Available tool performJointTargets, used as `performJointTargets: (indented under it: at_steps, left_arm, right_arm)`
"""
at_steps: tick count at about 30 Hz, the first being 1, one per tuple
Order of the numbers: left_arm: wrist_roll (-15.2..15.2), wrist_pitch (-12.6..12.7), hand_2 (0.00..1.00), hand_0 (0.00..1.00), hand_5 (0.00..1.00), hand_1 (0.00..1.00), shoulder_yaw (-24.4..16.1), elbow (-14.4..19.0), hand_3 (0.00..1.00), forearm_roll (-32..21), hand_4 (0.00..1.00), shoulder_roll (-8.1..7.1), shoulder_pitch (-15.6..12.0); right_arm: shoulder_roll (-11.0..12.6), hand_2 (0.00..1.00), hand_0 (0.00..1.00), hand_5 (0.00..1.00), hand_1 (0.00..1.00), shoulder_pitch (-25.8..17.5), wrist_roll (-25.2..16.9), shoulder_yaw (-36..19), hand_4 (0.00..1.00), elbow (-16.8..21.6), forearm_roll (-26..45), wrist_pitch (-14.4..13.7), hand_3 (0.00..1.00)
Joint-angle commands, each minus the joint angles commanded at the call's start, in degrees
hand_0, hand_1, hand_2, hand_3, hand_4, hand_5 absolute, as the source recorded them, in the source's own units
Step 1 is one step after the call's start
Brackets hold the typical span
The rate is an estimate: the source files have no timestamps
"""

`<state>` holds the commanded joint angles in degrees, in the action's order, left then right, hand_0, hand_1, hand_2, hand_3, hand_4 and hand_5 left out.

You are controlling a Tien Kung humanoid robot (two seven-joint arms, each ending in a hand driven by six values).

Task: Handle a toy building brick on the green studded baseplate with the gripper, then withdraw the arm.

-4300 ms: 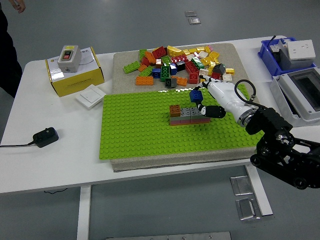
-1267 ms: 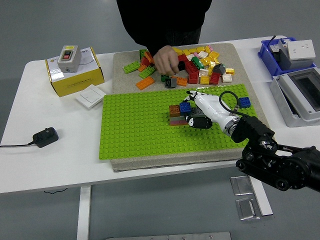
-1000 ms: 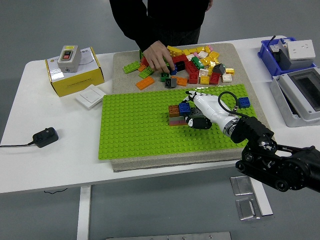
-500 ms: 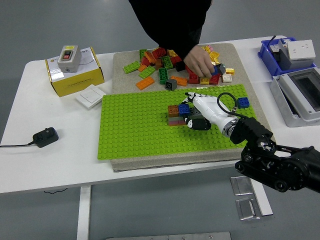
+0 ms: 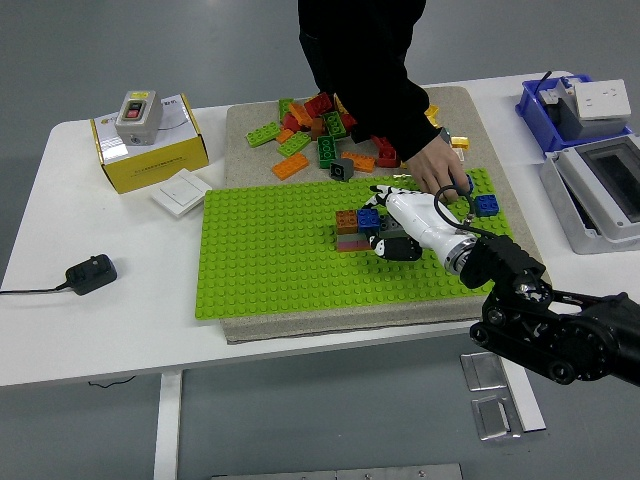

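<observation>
White table [image 5: 120, 300] on grey floor [image 5: 150, 50], metal floor plates [image 5: 490, 390] nr leg.

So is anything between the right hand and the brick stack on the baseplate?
Nothing visible: the right hand is already at the brick stack. A person's hand reaches onto the baseplate just behind it, near a blue brick.

One head view is given, set high on the robot's side. The counter [image 5: 60, 330] is seen from above, its near edge lowest.
</observation>
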<state>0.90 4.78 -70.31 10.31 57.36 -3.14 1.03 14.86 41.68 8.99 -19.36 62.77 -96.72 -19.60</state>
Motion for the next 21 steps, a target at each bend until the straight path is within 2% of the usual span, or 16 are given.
performJointTargets:
  at_steps: [21]
  left_arm:
    - [-0.2, -0.3, 0.568, 0.660, 0.682, 0.660, -0.1, 0.0, 0.594, 0.2, 0.158, -0.08, 0.1]
  right_arm:
    - [-0.1, 0.969, 0.831, 0.341, 0.903, 0.2, 0.0, -0.2, 0.490, -0.2, 0.0, 0.1, 0.817]
